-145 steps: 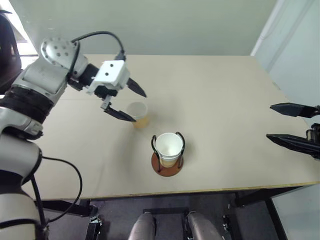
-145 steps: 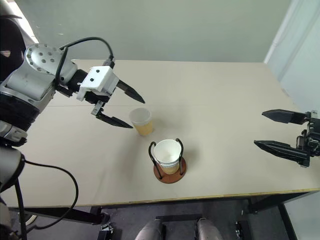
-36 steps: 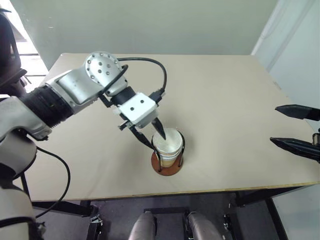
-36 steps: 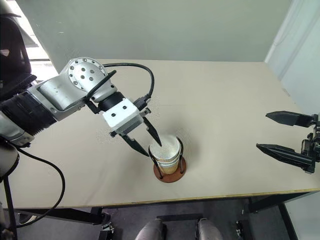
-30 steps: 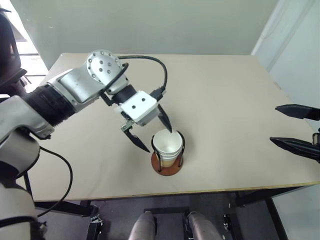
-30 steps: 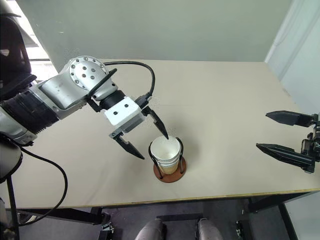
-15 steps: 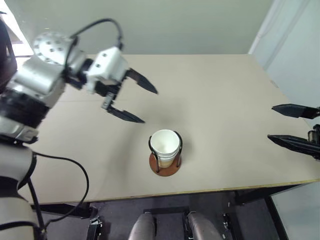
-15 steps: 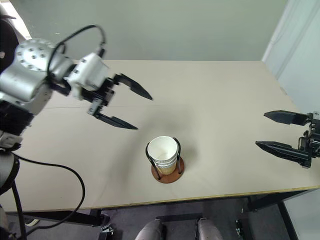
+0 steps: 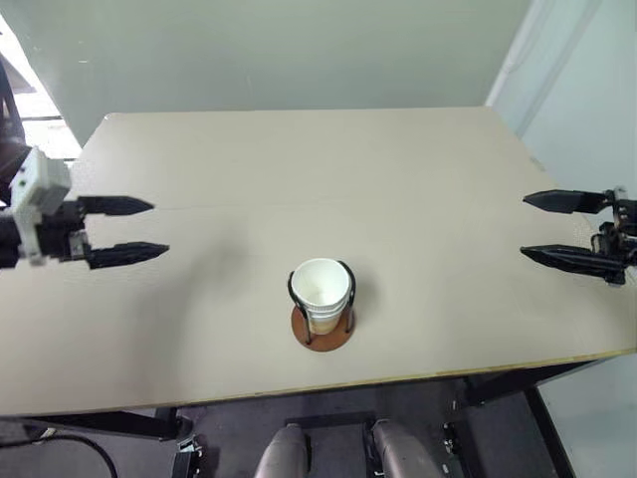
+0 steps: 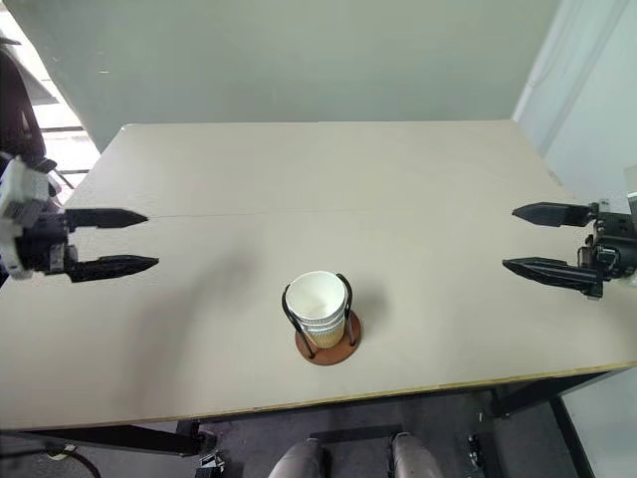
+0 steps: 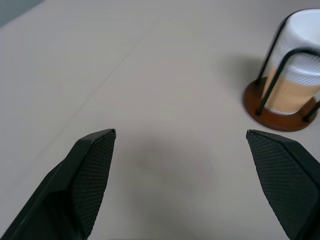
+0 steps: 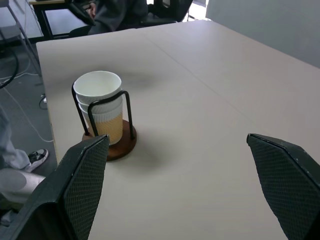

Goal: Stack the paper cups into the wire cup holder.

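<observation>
The paper cups [image 9: 320,290] sit nested inside the wire cup holder [image 9: 321,327], near the front edge of the table [image 9: 398,179], about six o'clock from its centre. I judge the stacking finished; the remaining risk is an arm sweeping back and clipping the tall, light stack, tipping holder and all. Farther off, the left gripper [image 9: 139,229] at nine o'clock and the right gripper [image 9: 537,226] at three o'clock hover spread wide, grasping nothing.
</observation>
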Action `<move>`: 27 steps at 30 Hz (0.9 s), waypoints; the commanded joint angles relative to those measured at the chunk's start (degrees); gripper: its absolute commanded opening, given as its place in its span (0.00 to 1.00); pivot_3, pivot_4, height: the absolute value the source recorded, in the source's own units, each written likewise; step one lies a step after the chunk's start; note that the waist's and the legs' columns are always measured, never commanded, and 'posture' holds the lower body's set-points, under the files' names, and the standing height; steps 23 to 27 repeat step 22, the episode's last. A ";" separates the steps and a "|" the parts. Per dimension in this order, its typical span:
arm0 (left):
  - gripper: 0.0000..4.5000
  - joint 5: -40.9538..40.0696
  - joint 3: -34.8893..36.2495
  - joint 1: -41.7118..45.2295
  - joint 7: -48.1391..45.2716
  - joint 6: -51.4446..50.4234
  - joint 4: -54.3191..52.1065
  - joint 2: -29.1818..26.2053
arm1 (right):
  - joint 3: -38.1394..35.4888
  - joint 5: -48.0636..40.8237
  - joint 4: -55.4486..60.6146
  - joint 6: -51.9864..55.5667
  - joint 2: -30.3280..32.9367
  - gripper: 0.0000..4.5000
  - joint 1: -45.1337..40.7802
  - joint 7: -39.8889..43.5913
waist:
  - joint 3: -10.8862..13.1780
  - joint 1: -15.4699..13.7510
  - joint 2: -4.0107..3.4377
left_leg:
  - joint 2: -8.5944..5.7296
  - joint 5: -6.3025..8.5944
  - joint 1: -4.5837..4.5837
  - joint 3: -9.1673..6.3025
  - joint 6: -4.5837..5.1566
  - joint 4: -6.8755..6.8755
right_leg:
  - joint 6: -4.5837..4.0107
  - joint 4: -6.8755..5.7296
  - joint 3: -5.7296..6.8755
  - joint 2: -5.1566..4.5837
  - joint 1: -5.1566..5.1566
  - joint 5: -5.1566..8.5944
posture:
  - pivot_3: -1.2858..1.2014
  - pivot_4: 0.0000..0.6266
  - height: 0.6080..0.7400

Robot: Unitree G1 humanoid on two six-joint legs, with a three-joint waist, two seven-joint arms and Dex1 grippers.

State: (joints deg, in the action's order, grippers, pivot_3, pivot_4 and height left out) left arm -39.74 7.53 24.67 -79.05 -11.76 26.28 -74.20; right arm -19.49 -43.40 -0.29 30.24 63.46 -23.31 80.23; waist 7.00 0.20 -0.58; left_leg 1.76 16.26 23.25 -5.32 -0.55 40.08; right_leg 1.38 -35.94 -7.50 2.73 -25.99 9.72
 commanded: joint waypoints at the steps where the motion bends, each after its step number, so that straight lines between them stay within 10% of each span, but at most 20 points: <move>1: 1.00 -0.68 10.31 -5.20 4.33 -2.60 -4.23 1.22 | 1.87 1.84 -2.85 -1.91 0.00 1.00 -3.51 2.21 | 0.00 0.01 0.00 | 0.00 0.00 -0.04 0.00 0.00 -0.02 | -0.03 -0.06 -0.02 0.00 0.01 0.01 | 0.52 0.24 1.00; 27: 1.00 1.63 28.85 -19.71 15.78 -9.29 -19.36 13.12 | 8.75 11.02 -16.34 -8.32 -7.17 1.00 -17.37 3.77 | 0.00 0.64 -0.01 | 0.00 -0.06 -0.34 0.13 -0.05 -0.09 | -0.47 -0.36 -0.21 0.09 -0.02 -0.21 | 0.52 0.24 1.00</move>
